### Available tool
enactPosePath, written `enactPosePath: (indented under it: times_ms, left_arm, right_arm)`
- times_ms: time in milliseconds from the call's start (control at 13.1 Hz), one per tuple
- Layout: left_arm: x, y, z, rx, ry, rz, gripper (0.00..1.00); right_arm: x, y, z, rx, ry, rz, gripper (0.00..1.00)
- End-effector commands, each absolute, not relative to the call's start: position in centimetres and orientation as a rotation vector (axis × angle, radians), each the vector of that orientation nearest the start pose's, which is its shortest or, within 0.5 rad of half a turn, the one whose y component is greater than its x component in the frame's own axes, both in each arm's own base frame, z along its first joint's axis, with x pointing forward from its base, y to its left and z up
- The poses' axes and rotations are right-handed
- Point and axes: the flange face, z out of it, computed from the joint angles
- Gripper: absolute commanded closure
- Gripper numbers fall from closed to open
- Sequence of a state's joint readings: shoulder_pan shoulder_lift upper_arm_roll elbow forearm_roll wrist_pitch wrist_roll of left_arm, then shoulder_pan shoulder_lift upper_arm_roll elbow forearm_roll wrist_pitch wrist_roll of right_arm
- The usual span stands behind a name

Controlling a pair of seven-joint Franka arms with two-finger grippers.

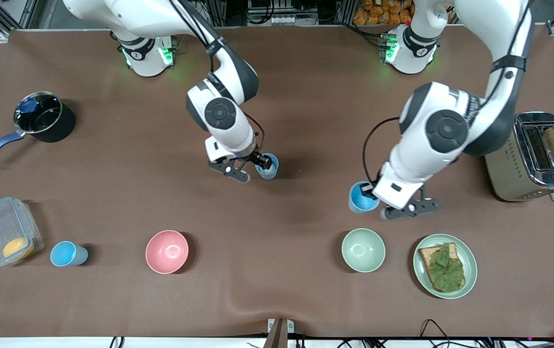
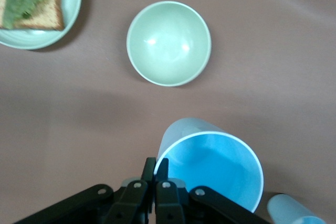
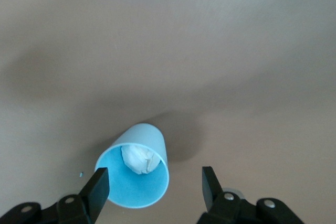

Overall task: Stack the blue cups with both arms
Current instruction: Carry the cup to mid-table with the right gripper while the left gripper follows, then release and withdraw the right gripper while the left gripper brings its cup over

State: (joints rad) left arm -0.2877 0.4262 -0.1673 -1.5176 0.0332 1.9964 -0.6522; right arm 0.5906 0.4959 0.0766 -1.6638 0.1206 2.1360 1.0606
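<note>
My left gripper point(image 1: 367, 193) is shut on the rim of a bright sky-blue cup point(image 1: 360, 199), one finger inside and one outside, as the left wrist view shows point(image 2: 156, 163); the cup point(image 2: 215, 166) leans. It hangs clear of the table. My right gripper point(image 1: 256, 166) is open above a paler blue cup point(image 1: 268, 166) that stands near the table's middle. In the right wrist view point(image 3: 155, 182) this cup point(image 3: 137, 182) appears between the fingers, close to one, with a whitish lump inside. A third blue cup point(image 1: 68, 253) stands beside the plastic box.
A pink bowl point(image 1: 167, 251) and a pale green bowl point(image 1: 363, 250) stand nearer the front camera. A plate with toast and greens point(image 1: 444, 266) is beside the green bowl. A toaster point(image 1: 531, 157), a black pot point(image 1: 45, 117) and a plastic box point(image 1: 6, 231) stand at the table's ends.
</note>
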Motion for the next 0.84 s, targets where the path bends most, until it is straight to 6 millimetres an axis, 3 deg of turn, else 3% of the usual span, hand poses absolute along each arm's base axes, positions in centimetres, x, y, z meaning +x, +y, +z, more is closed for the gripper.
enactPosePath:
  times_ms: [0,152,380,533,761]
  left_arm:
    - [61.0,-32.1,43.4,-3.197,-0.403,-0.085,1.0]
    - [59.0,-35.9,43.1,-3.198,-0.509,-0.087,1.0]
    - [56.6,-39.4,41.5,-3.177,-0.603,-0.047,1.0]
    - [55.0,-41.4,39.8,-3.177,-0.673,-0.053,1.0]
    - [52.7,-44.9,38.1,-3.187,-0.721,-0.048,1.0]
  right_arm:
    - [56.6,36.7,37.2,-2.988,0.637,0.245,0.17]
    - [58.6,31.2,40.6,-2.996,0.481,0.26,0.1]
    - [60.3,22.6,45.1,-3.004,0.322,0.269,0.03]
    - [60.2,18.2,48.6,-3.0,0.285,0.246,0.0]
    - [58.4,12.0,54.6,-2.997,0.189,0.195,0.0]
